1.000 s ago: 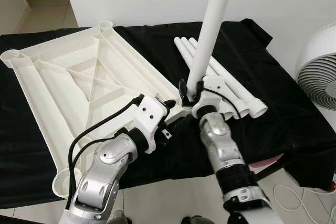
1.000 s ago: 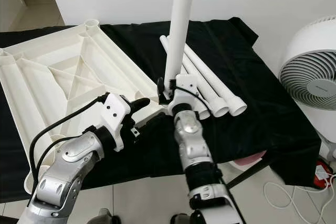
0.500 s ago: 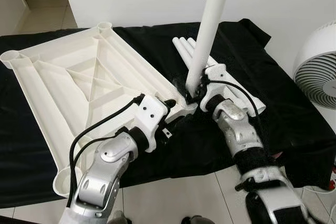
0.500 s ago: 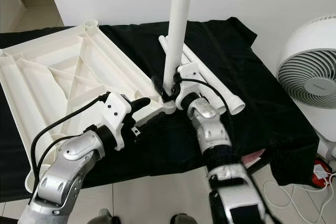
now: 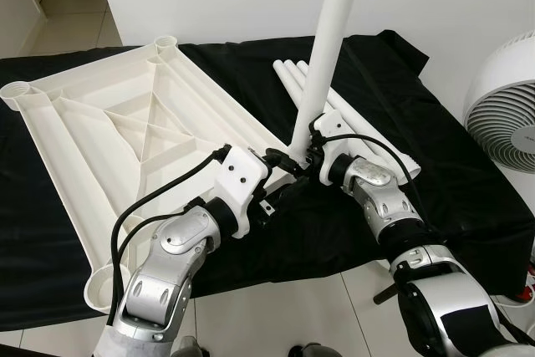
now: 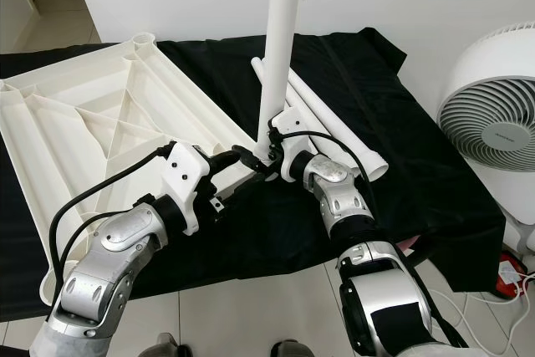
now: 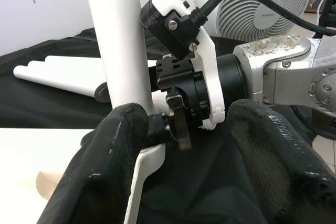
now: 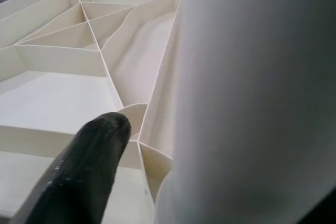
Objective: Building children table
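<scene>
Nearest the robot, the left gripper (image 5: 278,159) stood open against the near corner of the tabletop (image 5: 125,114), its black fingers (image 7: 113,145) spread either side of that corner's socket and holding nothing. Over the last second the right gripper (image 6: 266,155), open around the foot of the upright table leg (image 5: 324,48), had turned about the leg, which already stood at the same corner, and the leg's lower end now sat at the socket. The fitting looked already under way, though how far the leg had entered the socket could not be told. Beyond that corner the spare legs lay on the black cloth (image 5: 393,81), with the fan (image 6: 489,114) further off.
</scene>
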### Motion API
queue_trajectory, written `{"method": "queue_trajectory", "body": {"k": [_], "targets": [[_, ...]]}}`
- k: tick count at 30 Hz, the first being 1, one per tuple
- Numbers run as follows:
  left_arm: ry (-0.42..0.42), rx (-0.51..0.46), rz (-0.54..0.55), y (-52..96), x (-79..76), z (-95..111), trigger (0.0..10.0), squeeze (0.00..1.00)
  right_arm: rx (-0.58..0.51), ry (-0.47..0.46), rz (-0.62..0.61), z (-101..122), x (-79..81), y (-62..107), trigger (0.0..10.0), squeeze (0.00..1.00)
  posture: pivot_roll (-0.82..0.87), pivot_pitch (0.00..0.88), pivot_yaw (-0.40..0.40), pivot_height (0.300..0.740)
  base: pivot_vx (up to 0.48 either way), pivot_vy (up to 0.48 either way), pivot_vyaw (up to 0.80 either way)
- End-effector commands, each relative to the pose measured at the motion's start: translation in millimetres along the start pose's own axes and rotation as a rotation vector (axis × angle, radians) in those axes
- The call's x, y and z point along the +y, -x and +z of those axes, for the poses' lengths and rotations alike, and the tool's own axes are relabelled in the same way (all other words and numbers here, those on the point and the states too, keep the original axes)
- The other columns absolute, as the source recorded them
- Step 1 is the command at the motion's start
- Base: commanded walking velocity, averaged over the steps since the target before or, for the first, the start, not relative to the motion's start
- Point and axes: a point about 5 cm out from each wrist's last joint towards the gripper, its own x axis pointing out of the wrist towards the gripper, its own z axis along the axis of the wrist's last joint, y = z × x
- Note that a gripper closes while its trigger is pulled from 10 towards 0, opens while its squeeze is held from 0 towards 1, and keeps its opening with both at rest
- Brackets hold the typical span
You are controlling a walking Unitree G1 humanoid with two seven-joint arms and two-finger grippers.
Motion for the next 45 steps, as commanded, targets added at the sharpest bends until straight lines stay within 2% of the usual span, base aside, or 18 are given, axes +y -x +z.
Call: {"method": "queue_trajectory", "body": {"k": [1,2,7,8,16,18,21,22,26,29,32,33,35,38,41,43,44,45], "targets": [[-0.001,-0.007,0.048,-1.4,2.1,0.3,10.0,0.0,0.0,0.011,0.04,2.2,2.0,-4.0,0.5,0.0,-0.03,0.044,0.005,0.74,0.0,0.0,0.0],[0.0,-0.008,0.046,-1.8,1.7,0.5,10.0,0.0,0.0,0.014,0.047,2.8,0.7,-4.0,0.0,0.0,-0.03,0.044,0.005,0.74,0.0,0.0,0.0],[0.003,-0.011,0.042,-2.8,0.5,0.6,10.0,0.0,0.002,0.012,0.052,1.5,-1.5,-3.1,0.0,0.0,-0.03,0.046,0.003,0.74,0.0,0.0,0.0],[0.006,-0.012,0.038,-3.6,-0.7,0.2,10.0,0.0,0.009,-0.006,-0.004,-3.0,-4.2,-1.3,10.0,0.0,-0.03,0.046,0.003,0.74,0.0,0.0,0.0],[0.01,-0.013,0.034,-4.6,-1.8,-0.3,10.0,0.0,0.028,-0.029,-0.073,-10.9,-5.1,0.4,10.0,0.0,-0.04,0.046,0.003,0.74,0.0,0.0,0.0],[0.011,-0.015,0.028,-5.8,-2.0,-0.5,10.0,0.0,0.038,-0.045,-0.157,-18.3,-2.1,1.4,10.0,0.0,-0.05,0.04,0.007,0.74,0.0,0.0,0.0],[0.01,-0.015,0.025,-6.3,-1.8,-0.5,10.0,0.0,0.031,-0.044,-0.198,-19.0,-0.6,1.4,10.0,0.0,-0.05,0.04,0.007,0.74,0.0,0.0,0.0],[0.01,-0.015,0.019,-6.7,-1.9,-0.5,10.0,0.0,0.029,-0.062,-0.307,-19.2,-0.8,1.0,10.0,0.0,-0.06,0.035,0.008,0.74,0.0,0.0,0.0],[0.009,-0.016,0.013,-6.9,-2.1,-0.4,10.0,0.0,0.034,-0.102,-0.4,-19.8,-2.2,1.0,10.0,0.0,-0.06,0.035,0.008,0.74,0.0,0.0,0.0],[0.01,-0.015,0.011,-6.2,-3.0,-1.0,10.0,0.0,0.02,-0.166,-0.5,-21.1,12.8,-1.7,10.0,0.0,-0.06,0.028,0.009,0.74,0.0,0.0,0.0],[0.012,-0.014,0.01,-5.8,-3.3,-1.4,10.0,0.0,0.021,-0.18,-0.535,-22.0,17.5,-2.3,10.0,0.0,-0.06,0.026,0.01,0.74,0.0,0.0,0.0],[0.014,-0.014,0.009,-6.4,-3.9,-2.1,10.0,0.0,0.027,-0.171,-0.637,-21.2,26.8,-2.6,10.0,0.0,-0.06,0.026,0.01,0.74,0.0,0.0,0.0],[0.014,-0.013,0.008,-6.3,-4.4,-2.7,10.0,0.0,0.025,-0.149,-0.734,-18.5,32.6,-0.7,10.0,0.0,-0.06,0.02,0.007,0.74,0.0,0.0,0.0],[0.014,-0.012,0.008,-6.1,-4.2,-2.9,10.0,0.0,0.029,-0.176,-0.732,-18.7,36.7,-2.4,10.0,0.0,-0.06,0.02,0.007,0.74,0.0,0.0,0.0],[0.011,-0.008,0.017,-4.4,-2.0,-3.7,10.0,0.0,0.012,-0.243,-0.644,-17.2,47.9,-7.9,10.0,0.0,-0.06,0.014,0.006,0.74,0.0,0.0,0.0],[0.01,-0.007,0.018,-3.9,-1.6,-4.0,10.0,0.0,0.006,-0.229,-0.646,-15.8,46.3,-6.2,10.0,0.0,-0.06,0.014,0.006,0.74,0.0,0.0,0.0],[0.01,-0.006,0.019,-3.7,-1.5,-4.4,10.0,0.0,0.001,-0.224,-0.646,-15.3,44.3,-4.7,10.0,0.76,-0.06,0.007,0.003,0.74,0.0,0.0,0.0],[0.008,-0.005,0.02,-3.4,-1.2,-4.6,10.0,0.0,-0.005,-0.22,-0.657,-14.3,41.3,-2.2,10.0,1.0,-0.06,0.007,0.003,0.74,0.0,0.0,0.0]]}}
